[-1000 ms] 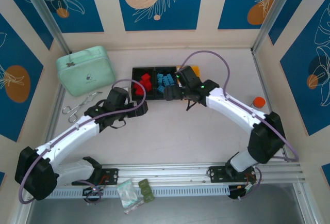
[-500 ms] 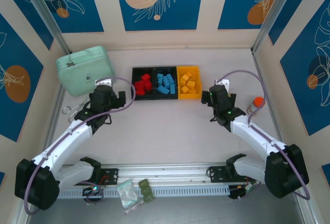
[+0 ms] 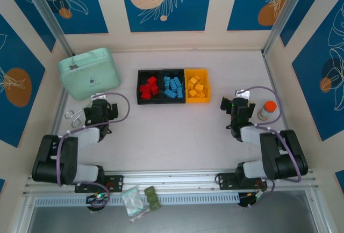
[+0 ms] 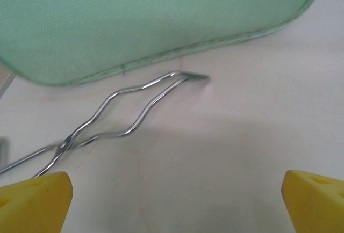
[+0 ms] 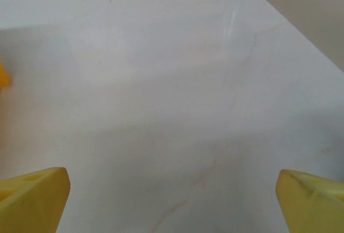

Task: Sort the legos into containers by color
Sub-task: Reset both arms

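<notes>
- Two claws are mine, one on each arm, and both stand spread wide, with bare worktop [image 3: 177,131] showing between their yellow fingertips.
- Far left, at the back, lies a mint-green rounded soft case [image 3: 89,73], flat on the worktop.
- Just in front of that case lies a thin chrome metal tool with ring handles [image 3: 80,112]. In my left wrist view its wavy arms [image 4: 134,109] end close beside the case's edge [image 4: 150,18], and I cannot tell whether they touch it.
- My left claw [image 3: 99,109] hangs low beside this tool, pointing toward the case, with the tool's arms running in past its left fingertip [image 4: 32,195].
- In the middle, at the back, stand the three small rectangular open-top plastic containers [image 3: 139,88], joined in a row and well apart from both claws.
- Red legos [image 3: 148,88] fill the left black bin, blue legos [image 3: 173,86] the middle black bin, and yellow-orange legos [image 3: 196,86] the yellow-orange bin [image 3: 208,88].
- My right claw [image 3: 235,109] sits low on the right, its fingers [image 5: 32,195] wide over plain pale worktop.
- Just right of that claw stands a small upright bottle with an orange cap [image 3: 266,109].
</notes>
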{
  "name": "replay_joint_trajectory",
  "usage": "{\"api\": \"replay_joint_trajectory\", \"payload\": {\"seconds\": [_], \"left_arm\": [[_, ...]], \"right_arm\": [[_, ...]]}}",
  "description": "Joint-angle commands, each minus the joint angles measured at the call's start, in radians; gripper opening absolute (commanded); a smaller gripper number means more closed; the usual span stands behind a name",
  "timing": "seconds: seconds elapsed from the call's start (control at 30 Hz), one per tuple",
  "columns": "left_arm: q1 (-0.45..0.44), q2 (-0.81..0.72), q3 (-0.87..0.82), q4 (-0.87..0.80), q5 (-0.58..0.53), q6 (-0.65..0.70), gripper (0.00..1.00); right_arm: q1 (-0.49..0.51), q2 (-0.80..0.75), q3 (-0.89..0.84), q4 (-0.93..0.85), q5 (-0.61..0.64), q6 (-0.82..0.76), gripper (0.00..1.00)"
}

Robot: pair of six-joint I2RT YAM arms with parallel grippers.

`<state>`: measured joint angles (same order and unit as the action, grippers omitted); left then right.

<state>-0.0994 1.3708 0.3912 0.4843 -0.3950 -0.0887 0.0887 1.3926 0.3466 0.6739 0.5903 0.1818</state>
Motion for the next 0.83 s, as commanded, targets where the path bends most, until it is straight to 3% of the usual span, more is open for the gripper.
{"api": "replay_joint_trajectory", "payload": {"seconds": [0.0,0.07,0.1,0.13,0.17,0.2,0.23,0.27,0.3,0.8], "left_arm": [[0.011,0.071,-0.015,0.338,0.044,0.050,0.99],[0.016,0.125,-0.027,0.431,0.105,0.076,0.99],[0.014,0.127,-0.014,0.371,0.182,0.095,0.99],[0.004,0.180,-0.030,0.443,0.214,0.121,0.99],[-0.007,0.227,-0.051,0.588,0.205,0.152,0.99],[-0.006,0.183,-0.029,0.474,0.190,0.127,0.99],[-0.004,0.180,-0.017,0.421,0.168,0.111,0.99],[-0.003,0.210,-0.034,0.517,0.162,0.122,0.99],[-0.006,0.204,-0.031,0.502,0.139,0.115,0.99],[-0.013,0.201,-0.038,0.510,0.133,0.123,0.99]], "right_arm": [[-0.014,0.047,0.024,0.144,-0.189,-0.038,0.99],[-0.012,0.094,-0.010,0.261,-0.275,-0.083,0.99],[-0.006,0.148,-0.026,0.365,-0.293,-0.102,0.99],[0.006,0.164,-0.022,0.376,-0.270,-0.111,0.99],[0.001,0.133,0.007,0.258,-0.263,-0.100,0.99],[-0.023,0.127,0.045,0.184,-0.257,-0.065,0.99],[-0.048,0.140,0.043,0.207,-0.280,-0.044,0.99],[-0.055,0.129,0.043,0.178,-0.273,-0.025,0.99],[-0.052,0.125,0.045,0.177,-0.267,-0.027,0.99],[-0.046,0.129,0.045,0.181,-0.272,-0.041,0.99]]}}
